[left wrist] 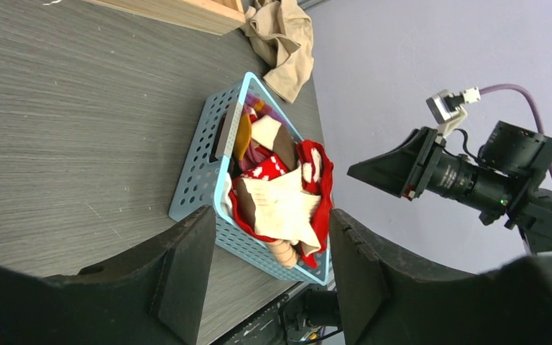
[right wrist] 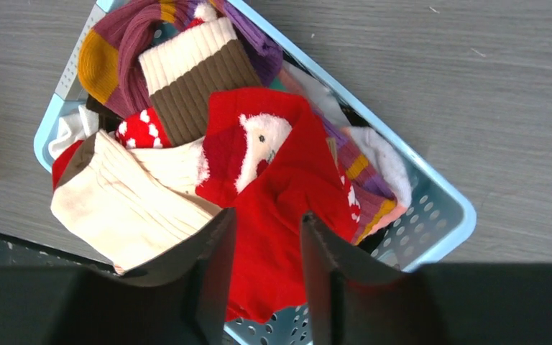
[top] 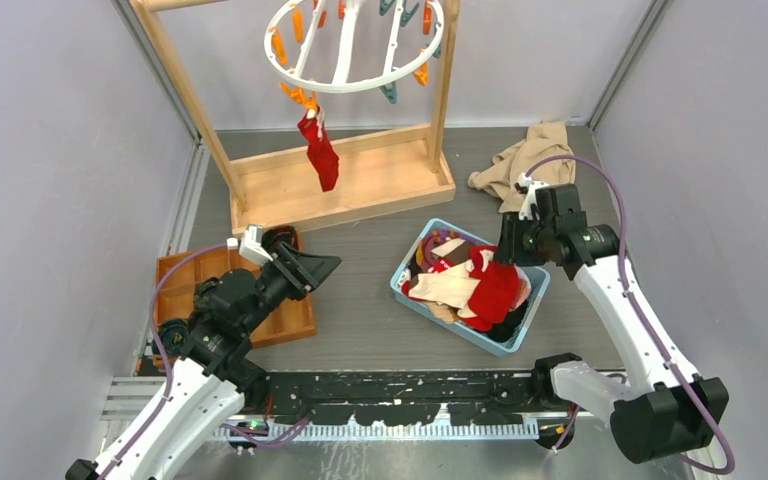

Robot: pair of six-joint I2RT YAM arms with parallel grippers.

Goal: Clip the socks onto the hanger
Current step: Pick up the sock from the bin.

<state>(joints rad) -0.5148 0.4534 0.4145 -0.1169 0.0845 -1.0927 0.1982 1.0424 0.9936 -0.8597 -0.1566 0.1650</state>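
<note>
We count one wooden frame [top: 345,185] at the upper centre of the top view, and one white ring hanger [top: 355,85] with orange and teal clips hangs inside it. One red sock [top: 320,152] dangles from a clip on the hanger's lower left rim. Two arms rise from the bottom edge. One brown wooden tray [top: 175,283] sits at centre left, and one beige cloth [top: 525,160] lies crumpled at upper right. One light blue basket [top: 412,290] sits right of centre and holds the other socks [right wrist: 187,93] in a jumbled heap: red, cream, tan-and-brown and purple-and-orange among them, too tangled for an exact count.

The left arm bends low over the tray. Its left gripper [top: 326,268] points right toward the basket, jaws spread wide and holding nothing. The right arm reaches up and leftward. Its right gripper [top: 508,258] points down into the basket. Its jaws hover above a red sock with a white patch [right wrist: 266,208], with a gap between them.
</note>
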